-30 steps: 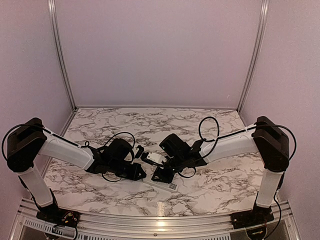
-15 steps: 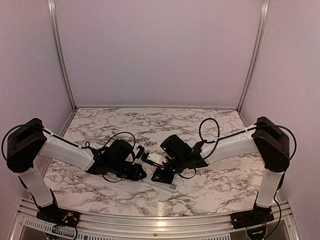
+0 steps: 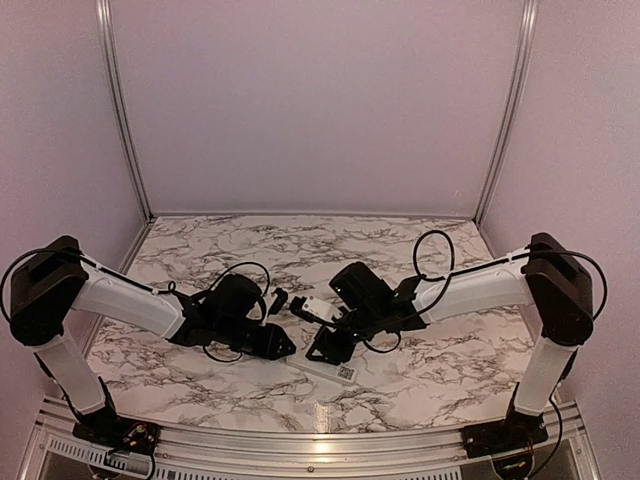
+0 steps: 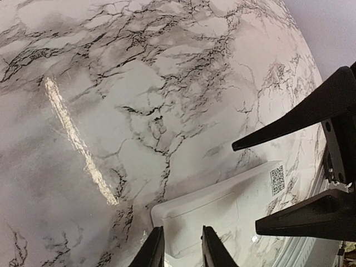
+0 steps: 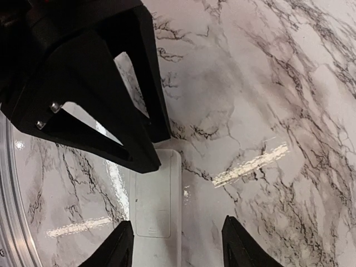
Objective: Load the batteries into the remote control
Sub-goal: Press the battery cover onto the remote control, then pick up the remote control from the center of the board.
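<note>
The remote control (image 3: 325, 368) lies on the marble table near the front, back side up, with a QR label at its right end. In the left wrist view the remote (image 4: 222, 208) shows its closed battery cover. My left gripper (image 4: 182, 229) hovers over its left end, jaws a narrow gap apart with nothing between them. In the right wrist view the remote (image 5: 156, 211) lies under my right gripper (image 5: 178, 222), whose jaws are wide open and empty. In the top view the left gripper (image 3: 283, 347) and right gripper (image 3: 322, 350) face each other closely above the remote. No batteries are in view.
The marble table (image 3: 300, 250) is walled in by plain panels with aluminium posts. The near edge has a metal rail (image 3: 320, 440). Black cables loop over both wrists. The left gripper's fingers (image 5: 128, 144) fill the upper left of the right wrist view.
The right arm has swung its elbow to the right and its wrist has shifted slightly up and right. The left gripper has barely moved. The remote stays in place.
</note>
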